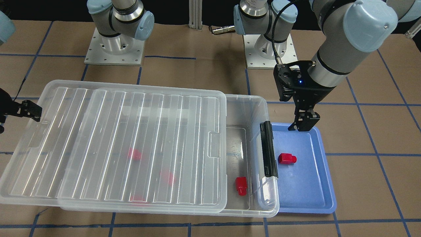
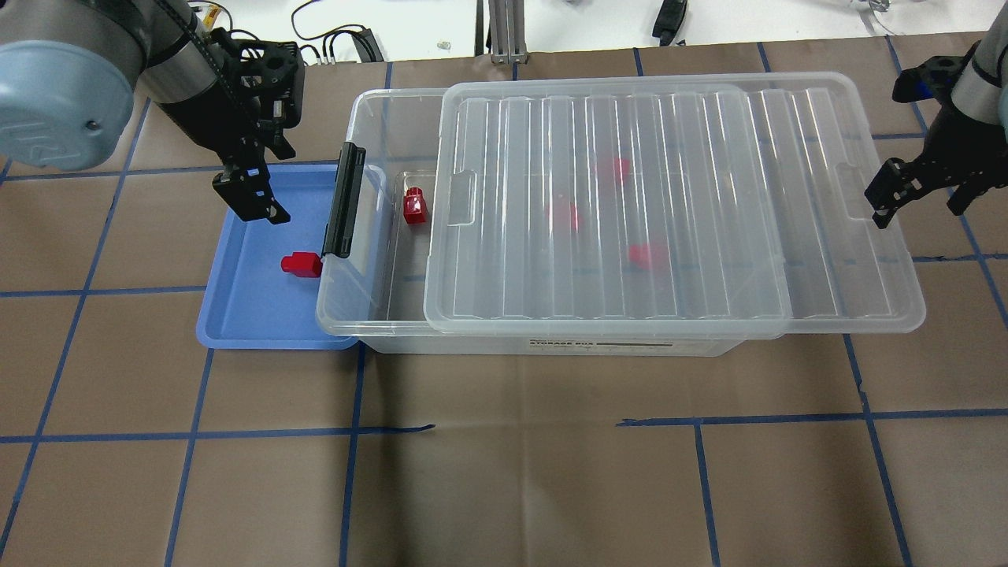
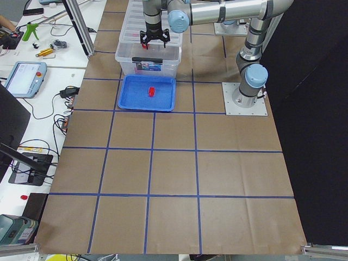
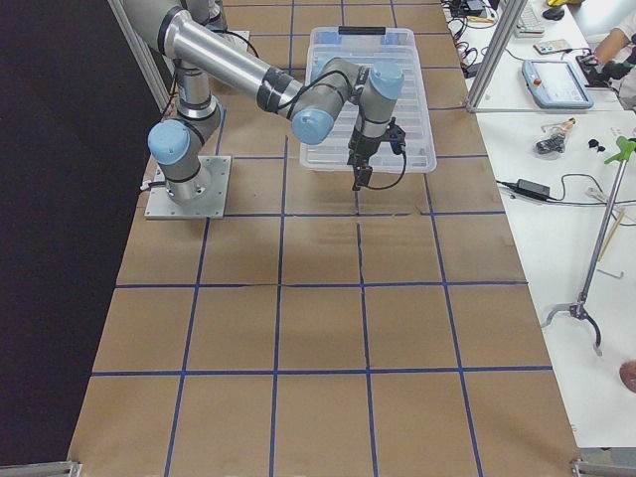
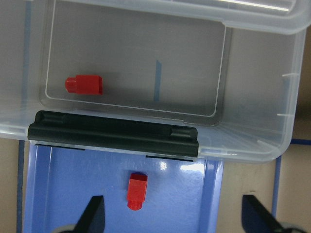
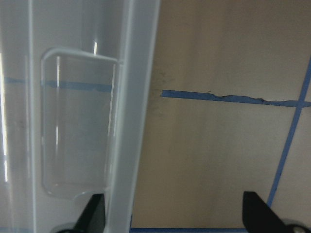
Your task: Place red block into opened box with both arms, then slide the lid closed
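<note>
— Brown paper with a blue tape grid covers the table (image 2: 504, 480). What sits on it?

— A clear box (image 2: 543, 345), long side across, and a blue tray (image 2: 252, 319) right up against its latch (image 2: 344, 201) end.

— And the lid (image 2: 512, 236)?

— On the box, but pushed toward the robot's right. It overhangs that end and leaves a strip open by the latch.

— Where are the blocks?

— One red block (image 2: 302, 264) lies on its side in the tray, near the latch. A second block (image 2: 414, 206) lies on the box floor in the open strip. Three red smudges (image 2: 564, 214) show through the lid, too blurred to say more.

— What of the left gripper (image 2: 252, 197)?

— It hangs above the tray's edge on the robot's side, fingers (image 5: 95, 216) spread wide, nothing in them. In its wrist view the tray's block shows in the gap between them, touching neither.

— And the right gripper (image 2: 917, 193)?

— Spread too, and empty, at the lid's overhanging short end, near the tab recess (image 6: 77, 121). One finger is at the lid's rim, the other out over the paper. Whether that finger touches the lid I cannot tell.
</note>
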### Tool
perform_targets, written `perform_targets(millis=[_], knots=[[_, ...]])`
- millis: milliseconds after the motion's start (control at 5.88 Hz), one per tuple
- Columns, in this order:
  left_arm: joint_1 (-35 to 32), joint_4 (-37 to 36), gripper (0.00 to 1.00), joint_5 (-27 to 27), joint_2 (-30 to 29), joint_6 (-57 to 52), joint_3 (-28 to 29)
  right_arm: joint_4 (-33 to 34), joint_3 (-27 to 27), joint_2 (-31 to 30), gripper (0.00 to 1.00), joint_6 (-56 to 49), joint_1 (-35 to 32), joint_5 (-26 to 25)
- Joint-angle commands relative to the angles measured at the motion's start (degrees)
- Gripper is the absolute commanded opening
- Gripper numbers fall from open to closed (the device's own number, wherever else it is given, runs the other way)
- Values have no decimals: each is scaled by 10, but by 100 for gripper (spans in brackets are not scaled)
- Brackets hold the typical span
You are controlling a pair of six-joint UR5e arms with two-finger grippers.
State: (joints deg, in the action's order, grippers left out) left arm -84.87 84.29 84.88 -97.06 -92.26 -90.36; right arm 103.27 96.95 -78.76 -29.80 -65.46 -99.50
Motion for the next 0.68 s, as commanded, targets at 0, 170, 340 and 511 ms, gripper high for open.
perform_targets(millis=[0,170,340,511], knots=[[51,-2,98,-2,-9,-56,-15,9,-3,0,100,-38,37,-19],[66,-23,98,-1,-23,-106,-29,22,-4,-1,100,-57,48,-34],[67,-79,98,11,-50,-129,-48,22,-4,-1,100,-62,58,-37],[67,-122,98,15,-82,-135,-58,23,-5,0,100,-63,66,-39]])
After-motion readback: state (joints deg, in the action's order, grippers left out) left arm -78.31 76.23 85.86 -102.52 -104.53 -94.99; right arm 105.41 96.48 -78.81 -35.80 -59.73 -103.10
